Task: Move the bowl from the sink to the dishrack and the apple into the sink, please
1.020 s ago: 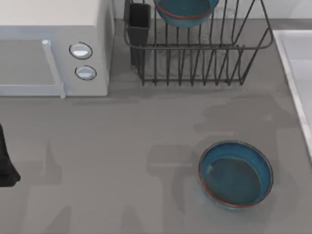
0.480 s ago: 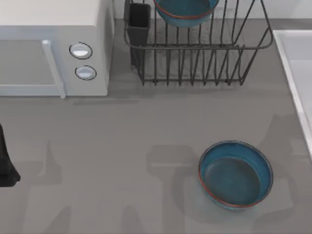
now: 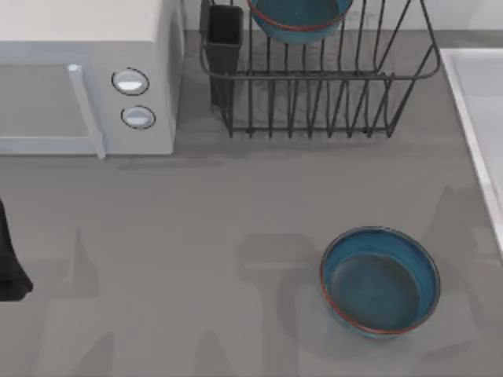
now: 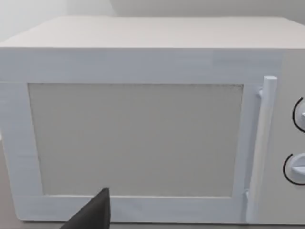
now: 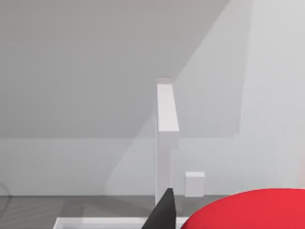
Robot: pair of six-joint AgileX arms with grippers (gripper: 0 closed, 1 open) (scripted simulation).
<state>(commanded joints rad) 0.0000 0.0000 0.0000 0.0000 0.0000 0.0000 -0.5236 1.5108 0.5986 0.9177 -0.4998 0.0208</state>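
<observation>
A teal bowl (image 3: pixel 301 17) already sits in the dishrack (image 3: pixel 322 75) beside the white microwave (image 3: pixel 86 78), while its look-alike bowl (image 3: pixel 380 280) rests on the grey worktop (image 3: pixel 196 236) in front of the rack, near the sink (image 3: pixel 479 102). From the right wrist camera, the apple (image 5: pixel 248 210) looms large and red next to one dark finger (image 5: pixel 162 212) of the right gripper, with the sink's pale rim beyond; whether the jaws are pinching the fruit or spread cannot be told. The left arm (image 3: pixel 9 259) is parked at the worktop's edge on the microwave's side, its wrist camera facing the microwave door; its jaws' state cannot be told either.

The risk, by my judgement: if the apple is released before it clears the sink's raised rim, it could strike the rim and roll onto the worktop toward the loose bowl. A weak hold on so round a fruit could also let it slip early.
</observation>
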